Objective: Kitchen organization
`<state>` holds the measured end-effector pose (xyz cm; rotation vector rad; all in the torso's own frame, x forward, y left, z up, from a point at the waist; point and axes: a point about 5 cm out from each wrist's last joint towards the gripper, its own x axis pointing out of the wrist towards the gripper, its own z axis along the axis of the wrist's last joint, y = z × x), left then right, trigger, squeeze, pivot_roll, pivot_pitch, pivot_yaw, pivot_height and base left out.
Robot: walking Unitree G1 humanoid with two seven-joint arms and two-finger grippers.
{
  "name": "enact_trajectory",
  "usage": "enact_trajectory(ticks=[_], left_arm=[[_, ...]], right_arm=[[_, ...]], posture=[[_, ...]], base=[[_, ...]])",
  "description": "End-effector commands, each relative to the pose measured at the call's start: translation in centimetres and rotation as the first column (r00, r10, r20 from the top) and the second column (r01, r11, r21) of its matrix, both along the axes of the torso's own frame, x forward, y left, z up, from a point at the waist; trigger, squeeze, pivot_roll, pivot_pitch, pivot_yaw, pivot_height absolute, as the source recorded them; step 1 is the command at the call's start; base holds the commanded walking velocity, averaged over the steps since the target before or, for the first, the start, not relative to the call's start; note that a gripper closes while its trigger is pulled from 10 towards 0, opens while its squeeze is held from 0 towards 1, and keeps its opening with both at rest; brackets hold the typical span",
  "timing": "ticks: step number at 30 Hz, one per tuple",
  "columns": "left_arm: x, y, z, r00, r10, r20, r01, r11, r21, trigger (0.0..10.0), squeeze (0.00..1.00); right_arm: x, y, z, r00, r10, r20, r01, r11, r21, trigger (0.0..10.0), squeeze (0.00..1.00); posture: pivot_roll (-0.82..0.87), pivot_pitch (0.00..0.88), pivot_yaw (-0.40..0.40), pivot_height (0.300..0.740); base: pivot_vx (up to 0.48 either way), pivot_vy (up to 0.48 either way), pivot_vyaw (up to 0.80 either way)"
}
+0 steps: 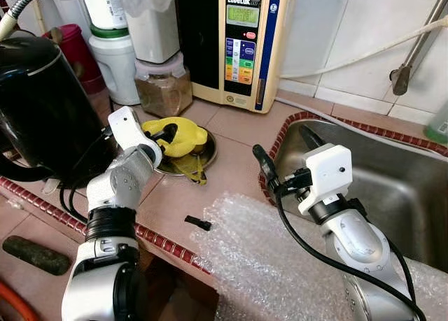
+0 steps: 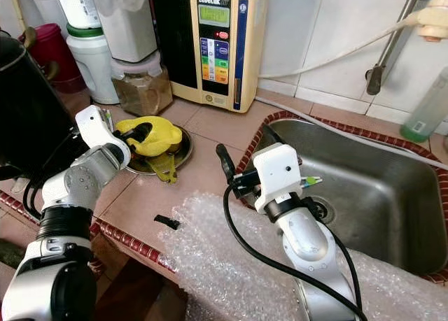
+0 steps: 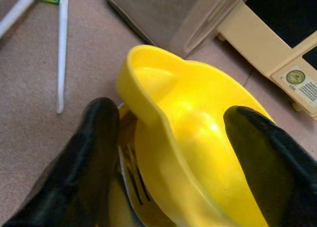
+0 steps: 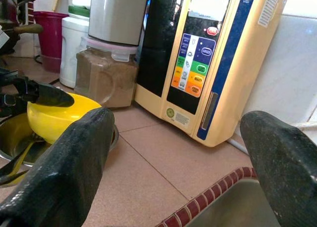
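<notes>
The yellow bowl, resting in a steel dish on the desk, is straddled by the left gripper, its fingers spread over the rim. The right gripper is held released beside the sink.

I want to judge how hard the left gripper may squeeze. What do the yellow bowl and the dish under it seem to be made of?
The yellow bowl looks like glossy moulded plastic: even colour, soft highlights, a thick rounded rim. The left gripper straddles that rim. The dish beneath looks like thin polished metal, probably stainless steel, judging by its silvery, mirror-like edge.
</notes>
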<state>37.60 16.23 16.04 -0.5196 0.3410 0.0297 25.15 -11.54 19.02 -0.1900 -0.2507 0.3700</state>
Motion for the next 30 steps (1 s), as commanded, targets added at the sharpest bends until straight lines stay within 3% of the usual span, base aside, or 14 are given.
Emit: enact_trajectory(ticks=[1, 6, 15, 30], left_arm=[[-0.2, -0.2, -0.9, 0.998, -0.031, -0.058, 0.031, 1.000, -0.006, 0.0, 0.00], [-0.3, 0.2, -1.1, 0.996, -0.050, -0.079, 0.051, 0.999, 0.012, 0.0, 0.00], [-0.7, 2.1, -1.5, 0.991, -0.077, -0.109, 0.097, 0.977, 0.190, 0.0, 0.00], [-0.6, 2.2, -1.3, 0.991, -0.119, -0.055, 0.129, 0.962, 0.239, 0.0, 0.00]], right_arm=[[-0.3, 0.3, 0.3, 1.000, 0.009, 0.011, -0.009, 1.000, 0.004, 10.0, 0.00], [-0.4, 0.4, 0.2, 1.000, 0.012, 0.006, -0.012, 1.000, 0.003, 10.0, 0.00], [-0.3, 0.7, -0.1, 1.000, 0.010, 0.001, -0.010, 1.000, 0.005, 10.0, 0.00], [-0.1, 0.9, -0.2, 1.000, 0.016, 0.000, -0.016, 1.000, 0.008, 10.0, 0.00]], posture=[[-0.05, 0.053, 0.052, 0.740], [-0.05, 0.053, 0.056, 0.740], [-0.03, 0.056, 0.062, 0.740], [-0.03, 0.056, 0.059, 0.740]], base=[[0.000, 0.000, 0.00], [0.000, 0.000, 0.00], [0.000, 0.000, 0.00], [0.000, 0.000, 0.00]])
